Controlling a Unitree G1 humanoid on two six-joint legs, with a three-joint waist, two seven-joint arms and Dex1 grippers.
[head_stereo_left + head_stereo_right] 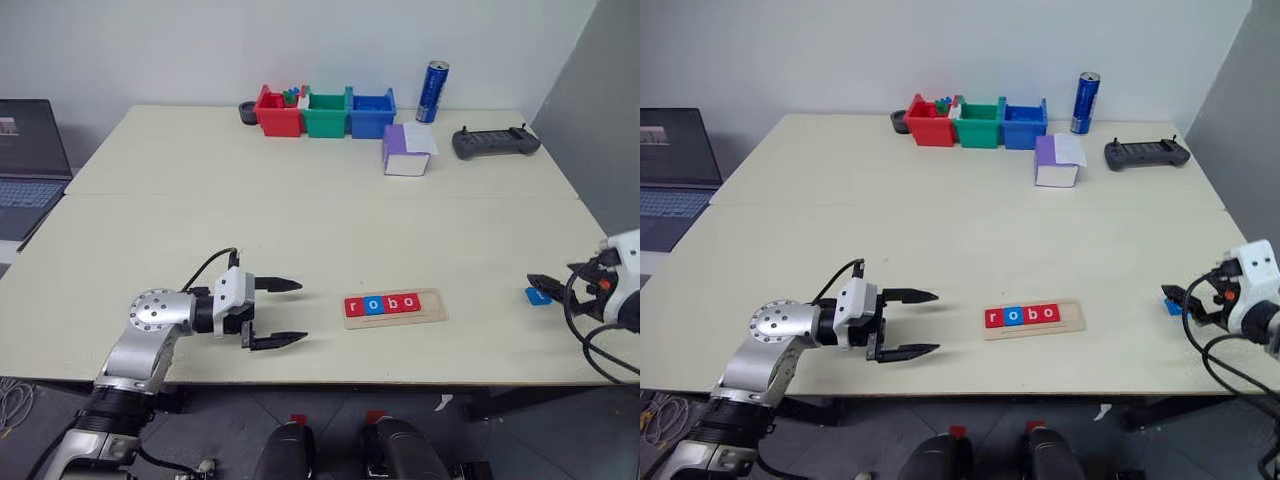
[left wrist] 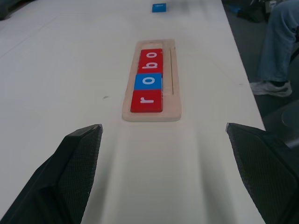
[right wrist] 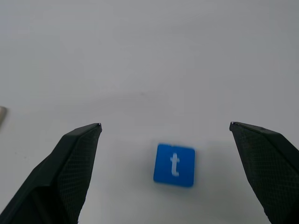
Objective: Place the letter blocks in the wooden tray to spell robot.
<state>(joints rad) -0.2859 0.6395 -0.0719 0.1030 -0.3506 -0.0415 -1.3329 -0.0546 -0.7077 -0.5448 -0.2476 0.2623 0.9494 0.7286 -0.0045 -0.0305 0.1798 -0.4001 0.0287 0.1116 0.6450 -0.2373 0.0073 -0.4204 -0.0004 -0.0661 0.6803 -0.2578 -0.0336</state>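
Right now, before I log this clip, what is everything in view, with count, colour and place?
Pale wooden tray: one, near edge of the table, centre.
Square letter tiles in the tray: four, red r, blue o, red b, red o; last slot empty.
Blue square t tile: one, flat on the table, right of the tray, between the open right claw's fingers, not held.
Plastic bins: three, red, green, blue, in a row at the far edge.
Blue drink can: one, upright, right of the bins.
Purple and white box: one, in front of the can.
Black handheld controller: one, far right.
Laptop: one, off the left side.
Person's leg and shoe: beside the table.
Left claw: open, left of the tray.
Right claw: open, at the t tile.
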